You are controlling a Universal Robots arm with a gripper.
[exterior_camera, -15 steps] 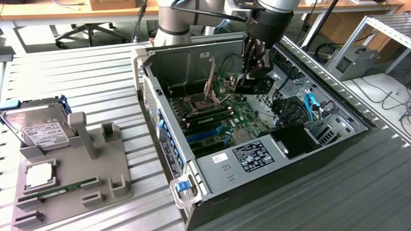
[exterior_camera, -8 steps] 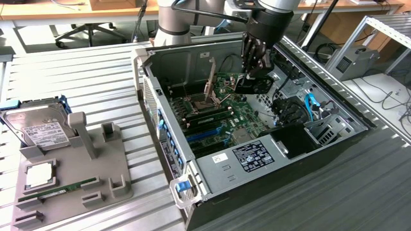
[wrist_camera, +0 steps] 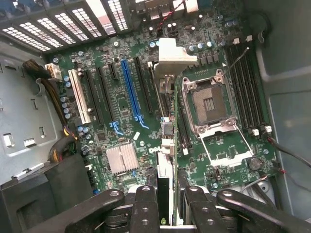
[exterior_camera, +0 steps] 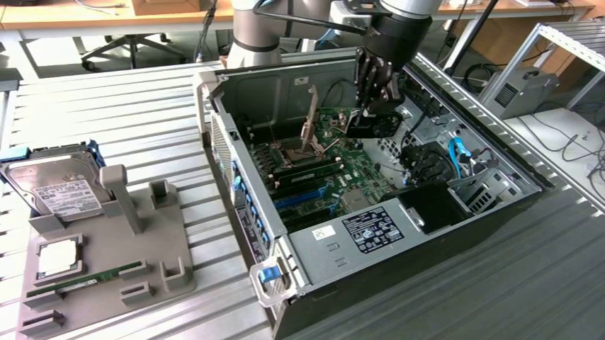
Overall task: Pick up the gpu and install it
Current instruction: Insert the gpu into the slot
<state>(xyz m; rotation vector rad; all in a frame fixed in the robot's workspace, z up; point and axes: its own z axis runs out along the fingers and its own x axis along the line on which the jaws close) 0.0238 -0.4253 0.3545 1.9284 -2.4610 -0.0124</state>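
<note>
My gripper point(exterior_camera: 372, 106) hangs inside the open computer case point(exterior_camera: 312, 248), shut on the gpu point(exterior_camera: 370, 125), a dark card with a fan cooler held above the green motherboard point(exterior_camera: 355, 170). In the wrist view the gpu point(wrist_camera: 165, 145) is seen edge-on between my black fingers point(wrist_camera: 146, 206), its pale metal bracket point(wrist_camera: 170, 56) at the far end. The card hovers over the board between the black expansion slots point(wrist_camera: 145, 90) and the CPU socket point(wrist_camera: 210, 102), apart from the board. My gripper point(wrist_camera: 167, 206) grips the card's two faces.
A blue slot point(wrist_camera: 130, 87) and a white slot point(wrist_camera: 80, 97) lie beside the black ones. On the exterior view's left, a grey holder point(exterior_camera: 104, 269) carries a hard drive point(exterior_camera: 59, 190), a CPU point(exterior_camera: 59, 256) and a RAM stick point(exterior_camera: 85, 281). Cables point(exterior_camera: 458, 159) fill the case's right side.
</note>
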